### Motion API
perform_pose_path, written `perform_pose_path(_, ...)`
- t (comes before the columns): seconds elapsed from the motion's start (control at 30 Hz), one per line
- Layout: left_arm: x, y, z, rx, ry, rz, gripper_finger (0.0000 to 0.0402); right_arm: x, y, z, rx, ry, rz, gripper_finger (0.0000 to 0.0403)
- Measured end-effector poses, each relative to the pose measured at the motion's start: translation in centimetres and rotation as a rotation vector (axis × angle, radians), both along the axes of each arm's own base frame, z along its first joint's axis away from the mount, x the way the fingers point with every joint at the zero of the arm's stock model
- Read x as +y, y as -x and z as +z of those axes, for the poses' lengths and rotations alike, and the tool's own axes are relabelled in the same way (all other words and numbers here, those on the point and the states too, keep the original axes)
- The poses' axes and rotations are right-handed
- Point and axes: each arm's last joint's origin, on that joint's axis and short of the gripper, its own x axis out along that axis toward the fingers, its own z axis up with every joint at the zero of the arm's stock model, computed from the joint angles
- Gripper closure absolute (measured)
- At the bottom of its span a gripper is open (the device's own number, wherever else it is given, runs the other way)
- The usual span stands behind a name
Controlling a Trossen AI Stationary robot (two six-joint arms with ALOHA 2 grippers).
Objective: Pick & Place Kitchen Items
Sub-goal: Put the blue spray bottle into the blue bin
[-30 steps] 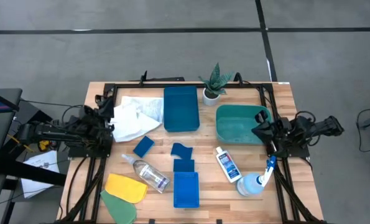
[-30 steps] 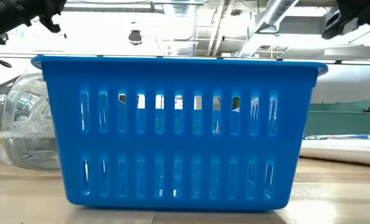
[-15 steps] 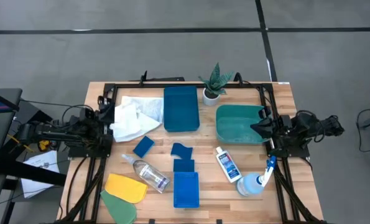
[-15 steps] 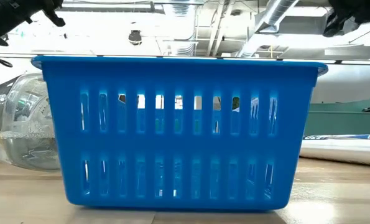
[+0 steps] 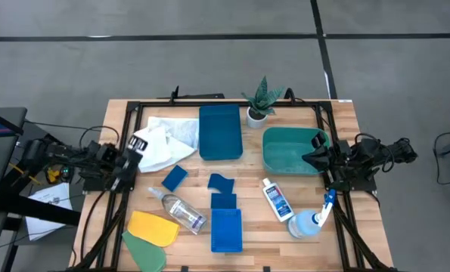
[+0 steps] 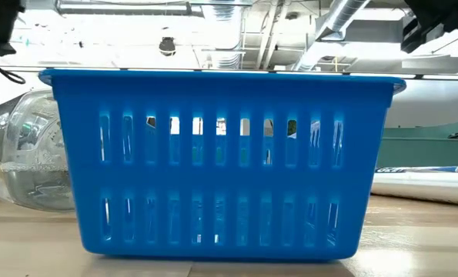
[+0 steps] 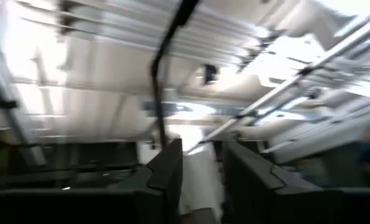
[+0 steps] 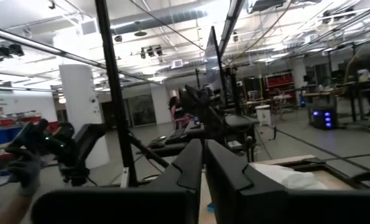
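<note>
White cloth (image 5: 162,142) beside left hand (image 5: 136,144)

A crumpled white cloth (image 5: 162,140) lies just beside the left claw (image 5: 131,153). Blue sponges (image 5: 175,177), a clear bottle (image 5: 178,209) on its side, yellow cloth (image 5: 153,227) and green cloth (image 5: 146,251) lie nearby. The white bottle (image 5: 276,200) and spray bottle (image 5: 312,220) lie near the right claw (image 5: 312,157).

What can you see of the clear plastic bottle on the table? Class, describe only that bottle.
The clear plastic bottle lies on its side on the wooden table, near the front left. Its neck points toward the back left, its base toward the slotted blue basket. It looks see-through and crinkled, with a label showing inside. The yellow cloth lies just beside it; whether they touch is unclear. Neither claw is on it.
</note>
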Motion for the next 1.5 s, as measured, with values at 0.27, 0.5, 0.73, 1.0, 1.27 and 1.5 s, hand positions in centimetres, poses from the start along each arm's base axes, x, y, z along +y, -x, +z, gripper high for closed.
perform_pose_path(0.27, -2.0, -0.1, -0.4, -0.024, -0.107, -0.055, 0.0191, 0.1, 0.2, 0.3, -0.010, 0.008, -0.060, 0.0343)
perform_pose_path(0.5, -2.7, 0.0, -0.5, -0.044, -0.117, 0.009, 0.0107, 0.6, 0.7, 1.0, -0.019, 0.010, 0.031, 0.0307)
perform_pose_path(0.73, -2.8, 0.1, -0.5, -0.057, -0.119, 0.007, 0.0075, 1.6, 1.0, 1.0, -0.019, 0.002, 0.178, 0.0215)
perform_pose_path(1.0, -2.9, -0.1, -0.3, -0.044, -0.124, 0.006, 0.0073, 2.9, 1.7, 0.7, 0.001, 0.044, 0.394, 0.0122)
perform_pose_path(1.27, -2.9, -0.1, -0.2, -0.047, -0.123, 0.007, 0.0073, 3.6, 2.0, 0.2, 0.052, 0.069, 0.481, 0.0107)
perform_pose_path(1.5, -2.9, -0.1, -0.2, -0.047, -0.123, 0.007, 0.0073, 3.4, 1.9, 0.1, 0.076, 0.051, 0.403, 0.0107)
